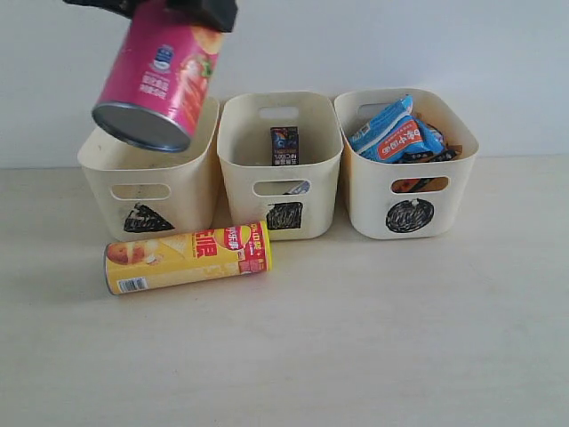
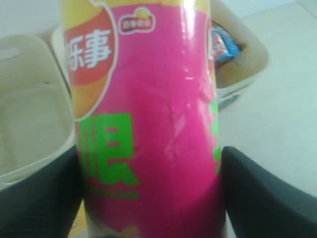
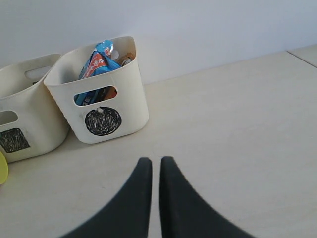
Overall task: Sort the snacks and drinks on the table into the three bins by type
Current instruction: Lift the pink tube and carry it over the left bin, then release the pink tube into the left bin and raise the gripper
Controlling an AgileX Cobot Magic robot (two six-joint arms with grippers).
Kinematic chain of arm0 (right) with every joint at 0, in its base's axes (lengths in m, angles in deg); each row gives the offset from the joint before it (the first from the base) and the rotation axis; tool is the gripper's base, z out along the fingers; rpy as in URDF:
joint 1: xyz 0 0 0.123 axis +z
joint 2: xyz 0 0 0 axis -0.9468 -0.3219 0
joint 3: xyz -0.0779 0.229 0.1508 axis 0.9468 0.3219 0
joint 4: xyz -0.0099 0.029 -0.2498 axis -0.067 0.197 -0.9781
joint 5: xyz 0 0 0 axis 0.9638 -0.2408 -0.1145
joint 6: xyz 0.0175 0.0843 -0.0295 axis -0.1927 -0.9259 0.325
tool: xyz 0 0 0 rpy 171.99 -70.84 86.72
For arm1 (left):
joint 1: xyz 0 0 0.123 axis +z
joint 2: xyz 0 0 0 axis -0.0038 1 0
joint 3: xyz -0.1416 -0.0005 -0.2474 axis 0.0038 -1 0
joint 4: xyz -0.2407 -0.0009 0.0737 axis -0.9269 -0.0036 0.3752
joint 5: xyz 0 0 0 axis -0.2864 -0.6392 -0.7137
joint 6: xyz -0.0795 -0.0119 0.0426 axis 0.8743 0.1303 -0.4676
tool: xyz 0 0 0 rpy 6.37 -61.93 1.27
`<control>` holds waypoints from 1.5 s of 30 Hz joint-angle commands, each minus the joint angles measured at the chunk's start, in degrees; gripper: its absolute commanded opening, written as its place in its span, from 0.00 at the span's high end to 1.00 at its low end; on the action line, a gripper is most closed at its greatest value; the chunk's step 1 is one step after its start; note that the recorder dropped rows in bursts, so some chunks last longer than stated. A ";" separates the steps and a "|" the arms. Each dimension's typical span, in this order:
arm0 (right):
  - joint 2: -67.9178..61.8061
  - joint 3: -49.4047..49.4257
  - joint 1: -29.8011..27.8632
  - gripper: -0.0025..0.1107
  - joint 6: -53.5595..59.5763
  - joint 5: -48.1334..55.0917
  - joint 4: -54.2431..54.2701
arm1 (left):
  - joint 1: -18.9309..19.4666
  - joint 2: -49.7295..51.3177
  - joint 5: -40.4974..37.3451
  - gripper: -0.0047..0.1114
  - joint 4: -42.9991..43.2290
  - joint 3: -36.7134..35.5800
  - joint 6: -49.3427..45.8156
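My left gripper (image 1: 169,7) is shut on the pink chip tube (image 1: 156,76), holding it tilted above the triangle bin (image 1: 147,182). In the left wrist view the pink tube (image 2: 148,124) fills the frame between black fingers (image 2: 44,198). The yellow chip tube (image 1: 188,258) lies on its side on the table (image 1: 373,338) in front of the triangle and square bins. The square bin (image 1: 280,165) holds a dark purple carton (image 1: 284,145). The circle bin (image 1: 406,165) holds blue-white foil packets (image 1: 391,132). My right gripper (image 3: 155,161) is shut, empty, well above bare table.
The three bins stand in a row against a pale wall. In the right wrist view the circle bin (image 3: 101,94) and part of the square bin (image 3: 25,119) sit ahead of the fingers, with the yellow tube's end (image 3: 2,168) at the frame edge.
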 commanded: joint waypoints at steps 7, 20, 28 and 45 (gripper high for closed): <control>0.36 -0.02 -0.19 0.96 0.16 -0.56 -0.42 | 14.56 3.64 14.07 0.93 4.45 -0.19 1.56; 0.36 -0.02 -0.19 0.96 0.04 -0.39 -0.42 | 22.77 20.46 29.61 0.93 4.34 0.73 1.71; 0.36 -0.02 -0.19 0.96 0.04 -0.39 -0.42 | 24.17 28.64 30.04 0.93 4.34 7.28 2.25; 0.36 -0.02 -0.19 0.96 0.04 -0.39 -0.42 | 24.17 36.88 22.99 0.18 4.34 17.32 2.25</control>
